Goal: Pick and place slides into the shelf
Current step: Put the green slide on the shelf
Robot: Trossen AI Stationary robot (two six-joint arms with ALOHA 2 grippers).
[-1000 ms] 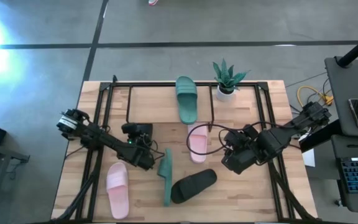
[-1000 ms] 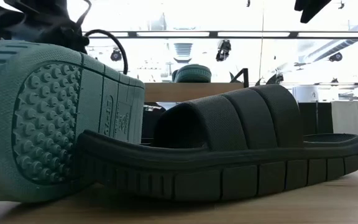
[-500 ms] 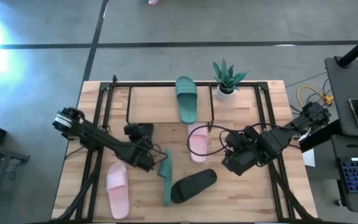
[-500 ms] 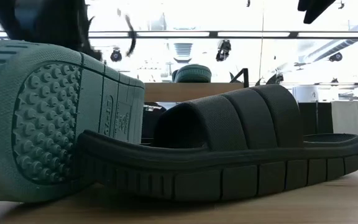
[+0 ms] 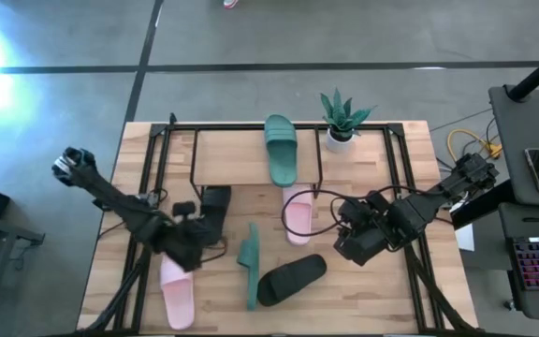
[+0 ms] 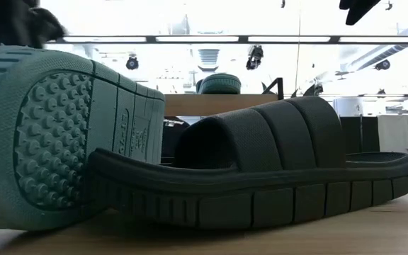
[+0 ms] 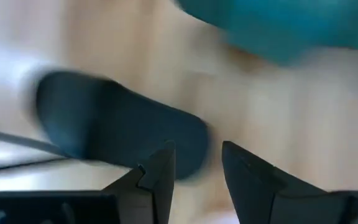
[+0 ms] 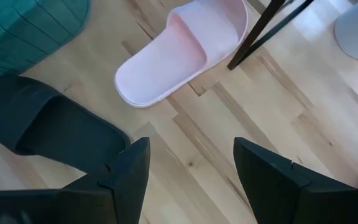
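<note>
Both claws sit spread: left gripper [image 5: 195, 245] above a pink slide [image 5: 177, 285], right gripper [image 5: 352, 245] beside the black slide [image 5: 291, 278].

— Free room on the shelf [image 5: 232, 150]?
— Open board left of the green slide [image 5: 281, 150]; potted plant [image 5: 342, 122] just past the right end.
— On the table [image 5: 391, 290]?
— Crowded centre: green slide on edge [image 5: 249, 262] touching black slide [image 5: 291, 279]. Bare wood near right.
</note>
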